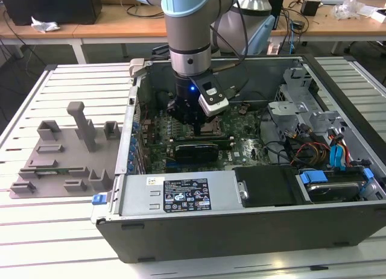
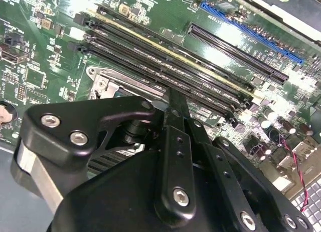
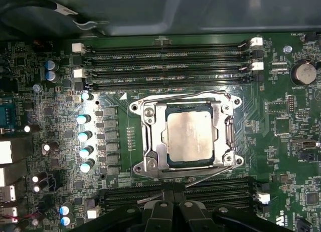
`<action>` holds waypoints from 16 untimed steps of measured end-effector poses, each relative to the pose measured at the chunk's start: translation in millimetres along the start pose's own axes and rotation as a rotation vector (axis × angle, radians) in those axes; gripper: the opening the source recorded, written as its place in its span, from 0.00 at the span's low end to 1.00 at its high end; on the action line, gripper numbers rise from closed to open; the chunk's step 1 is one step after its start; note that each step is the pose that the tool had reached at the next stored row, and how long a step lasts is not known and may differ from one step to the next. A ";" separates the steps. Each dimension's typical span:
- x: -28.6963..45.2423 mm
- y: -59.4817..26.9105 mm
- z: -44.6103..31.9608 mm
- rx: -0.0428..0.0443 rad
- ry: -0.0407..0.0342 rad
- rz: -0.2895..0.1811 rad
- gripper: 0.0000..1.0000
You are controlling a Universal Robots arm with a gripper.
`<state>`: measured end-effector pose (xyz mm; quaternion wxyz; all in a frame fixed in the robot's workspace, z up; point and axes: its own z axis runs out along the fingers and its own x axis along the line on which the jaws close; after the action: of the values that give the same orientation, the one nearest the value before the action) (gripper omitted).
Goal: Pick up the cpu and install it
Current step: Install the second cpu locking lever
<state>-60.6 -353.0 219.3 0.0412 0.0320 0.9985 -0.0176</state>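
Silvery square cpu (image 3: pixel 189 138) flat in metal-framed socket (image 3: pixel 150 157), black gripper (image 1: pixel 194 117) just above — jaws shut on nothing.

Open room above the cpu (image 3: pixel 189 137), memory slots (image 3: pixel 165 66) flanking.

Silvery cpu (image 3: pixel 189 137), green motherboard (image 3: pixel 281 142), black tool (image 3: pixel 173 214)

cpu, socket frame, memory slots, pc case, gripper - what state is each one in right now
cpu: lying flat in the socket, metal top up
socket frame: open, not clamped over the cpu
memory slots: one holds a memory stick, the others empty
pc case: side open, board exposed
gripper: low over the board above the socket, not holding the cpu
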 end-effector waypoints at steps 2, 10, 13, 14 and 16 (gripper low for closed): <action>1.0 0.0 1.0 0.0000 0.0000 0.000 0.11; 4.6 -11.0 1.5 -0.0463 0.0010 0.004 0.11; 7.5 -14.8 1.9 -0.0834 0.0023 0.007 0.11; 8.0 -16.5 2.1 -0.0859 0.0024 0.007 0.11; 10.0 -19.7 2.9 -0.0949 0.0029 0.008 0.11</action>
<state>-71.6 -372.1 216.2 0.0413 0.0341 0.9981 0.0300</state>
